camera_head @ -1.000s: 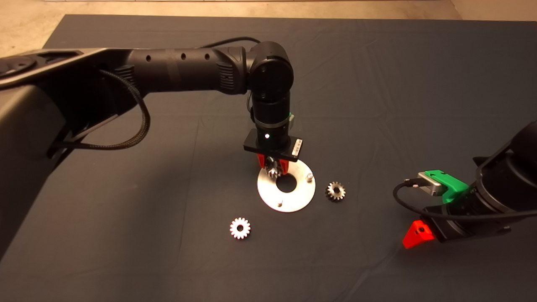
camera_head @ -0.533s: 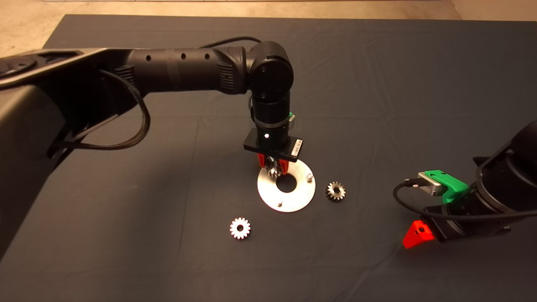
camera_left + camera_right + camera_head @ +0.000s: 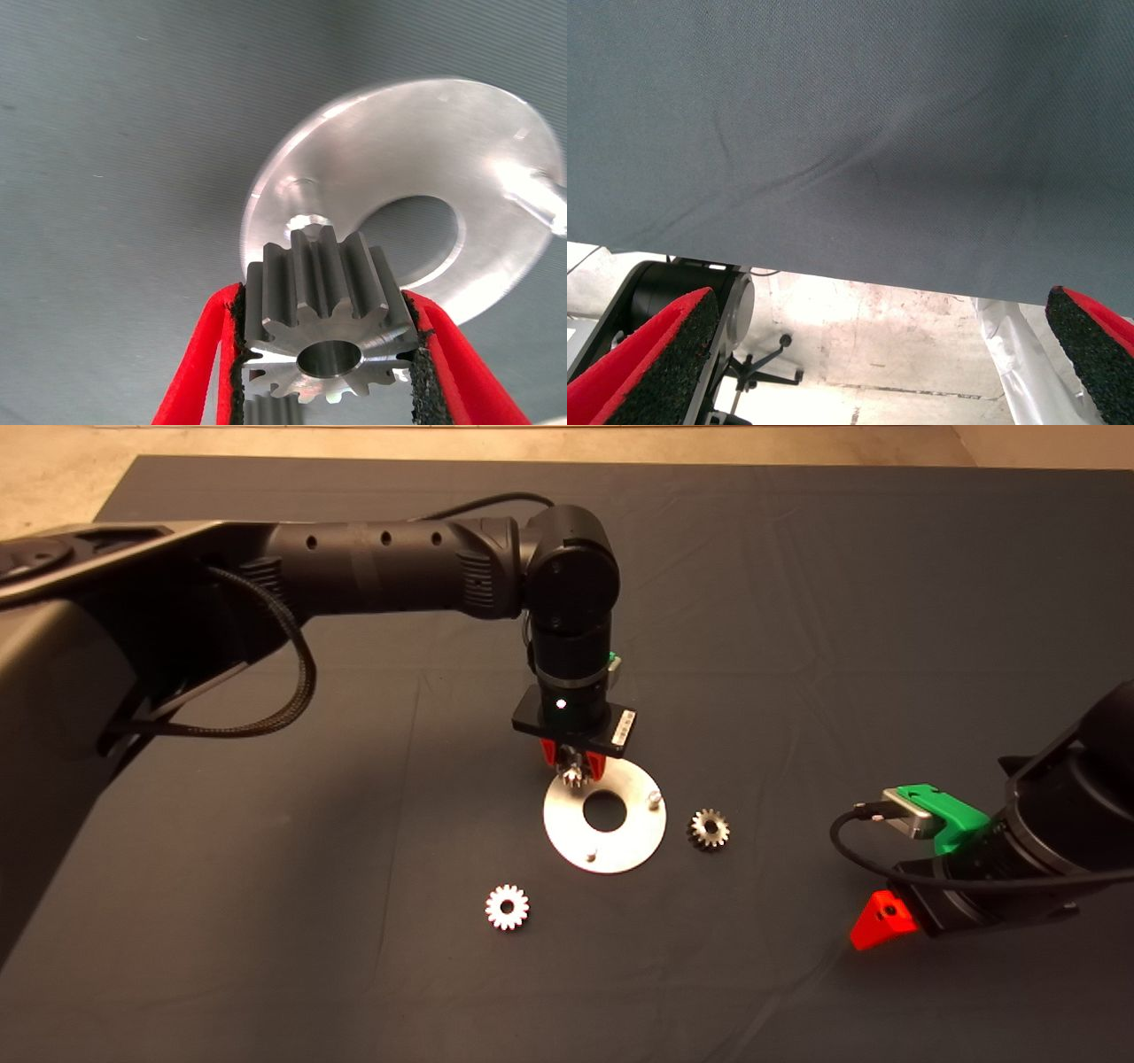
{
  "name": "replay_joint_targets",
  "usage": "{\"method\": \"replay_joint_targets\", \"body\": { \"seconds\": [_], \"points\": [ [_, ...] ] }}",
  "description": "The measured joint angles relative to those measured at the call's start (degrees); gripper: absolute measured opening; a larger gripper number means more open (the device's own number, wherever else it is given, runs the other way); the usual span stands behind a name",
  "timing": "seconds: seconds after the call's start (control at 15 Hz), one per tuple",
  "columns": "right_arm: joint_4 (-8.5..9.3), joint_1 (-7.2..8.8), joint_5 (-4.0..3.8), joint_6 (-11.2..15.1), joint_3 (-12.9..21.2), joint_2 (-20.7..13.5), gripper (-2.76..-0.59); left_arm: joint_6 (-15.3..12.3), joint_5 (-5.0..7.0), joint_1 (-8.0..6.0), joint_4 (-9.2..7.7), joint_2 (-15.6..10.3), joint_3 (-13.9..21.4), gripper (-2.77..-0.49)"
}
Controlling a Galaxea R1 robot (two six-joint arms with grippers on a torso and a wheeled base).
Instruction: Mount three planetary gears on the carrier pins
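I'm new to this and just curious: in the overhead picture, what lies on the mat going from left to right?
Loose gear → gear held by the left gripper → disc → second loose gear → parked right gripper.

One gear left-front of the disc — another just right.

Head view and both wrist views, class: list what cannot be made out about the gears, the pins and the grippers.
- Third pin: head view, hidden beneath the left gripper; only a blurred stub shows behind the held gear in the left wrist view.
- Held gear's clearance above the disc: undecidable.
- Right gripper: its view shows no gear or pin.
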Motion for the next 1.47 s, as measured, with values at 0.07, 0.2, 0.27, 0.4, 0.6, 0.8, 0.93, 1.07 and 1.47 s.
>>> {"method": "replay_joint_targets", "body": {
  "seconds": [0.07,0.2,0.27,0.4,0.6,0.8,0.93,1.07,1.47],
  "points": [
    [0.0,-0.01,0.0,0.0,0.0,0.0,-0.6,0.0,0.02,0.0,0.18,0.0,0.0,-2.36],
    [-0.01,-0.01,0.02,0.0,0.0,0.0,-0.6,0.0,0.11,0.0,0.79,0.2,0.0,-2.36],
    [-0.01,-0.01,0.0,0.0,0.0,0.0,-0.6,0.0,0.28,0.0,1.47,0.3,0.0,-2.36],
    [-0.02,-0.01,0.02,0.0,0.0,0.0,-0.6,0.0,0.27,0.0,2.1,0.4,0.0,-2.36],
    [0.0,-0.01,0.0,0.0,0.0,0.0,-0.6,0.0,0.27,0.0,2.15,0.4,0.0,-2.36],
    [0.0,-0.01,0.0,0.0,0.0,0.0,-0.6,0.0,0.24,0.02,2.28,0.4,0.0,-2.36],
    [0.0,-0.01,0.02,0.0,0.0,0.0,-0.6,0.1,0.22,0.02,2.56,0.4,0.1,-2.36],
    [-0.01,-0.01,0.0,0.0,0.0,0.0,-0.6,1.4,0.18,0.02,2.91,0.4,0.0,-2.36],
    [0.0,-0.01,0.0,0.0,0.0,0.0,-0.6,2.4,0.0,0.2,3.11,0.4,-0.6,-2.36]
  ]
}}
